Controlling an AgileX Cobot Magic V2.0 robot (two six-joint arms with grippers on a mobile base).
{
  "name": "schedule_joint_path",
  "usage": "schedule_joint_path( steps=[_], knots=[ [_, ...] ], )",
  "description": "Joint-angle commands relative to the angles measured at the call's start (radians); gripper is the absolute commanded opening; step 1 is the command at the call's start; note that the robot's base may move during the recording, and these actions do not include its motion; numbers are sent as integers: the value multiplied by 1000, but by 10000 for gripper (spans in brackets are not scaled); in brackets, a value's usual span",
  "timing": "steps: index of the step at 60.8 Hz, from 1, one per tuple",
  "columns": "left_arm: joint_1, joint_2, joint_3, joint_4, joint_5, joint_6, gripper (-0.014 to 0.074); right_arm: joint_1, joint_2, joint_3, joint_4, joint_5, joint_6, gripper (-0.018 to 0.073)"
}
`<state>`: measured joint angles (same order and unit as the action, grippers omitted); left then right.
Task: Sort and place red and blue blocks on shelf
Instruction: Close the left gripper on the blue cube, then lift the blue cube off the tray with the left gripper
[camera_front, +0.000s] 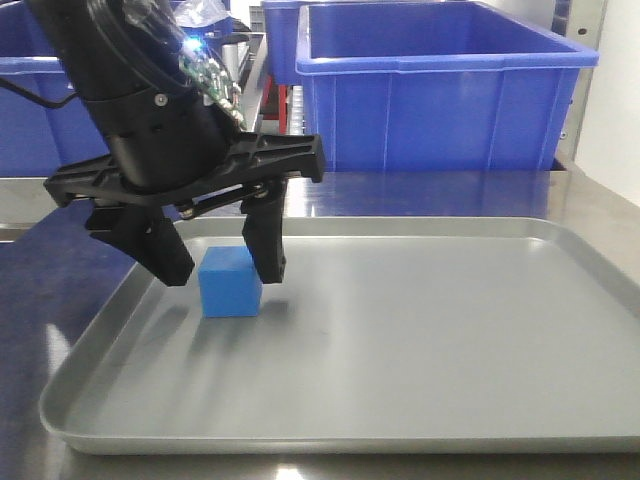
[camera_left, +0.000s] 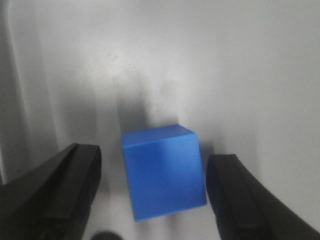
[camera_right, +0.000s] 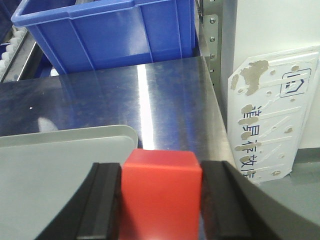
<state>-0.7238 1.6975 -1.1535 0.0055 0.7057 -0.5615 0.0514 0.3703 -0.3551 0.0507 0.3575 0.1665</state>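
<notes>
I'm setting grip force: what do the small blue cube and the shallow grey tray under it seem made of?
The small mid-blue cube looks like matte plastic, foam or painted wood: flat colour, no glare; I cannot tell which. The shallow grey rounded-corner tray looks like satin-finished metal, perhaps aluminium: blurred reflections, rolled rim.

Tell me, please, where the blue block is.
In the front view, the blue block sits on the left part of the grey tray, inside the open left gripper.
</notes>
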Motion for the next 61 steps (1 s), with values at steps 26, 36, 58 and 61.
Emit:
schedule_joint_path(
  steps=[26,36,58,61],
  knots=[
    [-9,-41,-33,-6,-29,-11,156,-4,3,-27,-9,-87,-1,67],
    [-9,-45,-33,-6,-22,-11,122,-4,3,-27,-9,-87,-1,67],
    [-7,-177,-33,100,-36,-2,122,-4,3,-27,-9,-87,-1,67],
    [1,-207,-33,125,-38,-2,122,-4,3,-27,-9,-87,-1,67]
  ],
)
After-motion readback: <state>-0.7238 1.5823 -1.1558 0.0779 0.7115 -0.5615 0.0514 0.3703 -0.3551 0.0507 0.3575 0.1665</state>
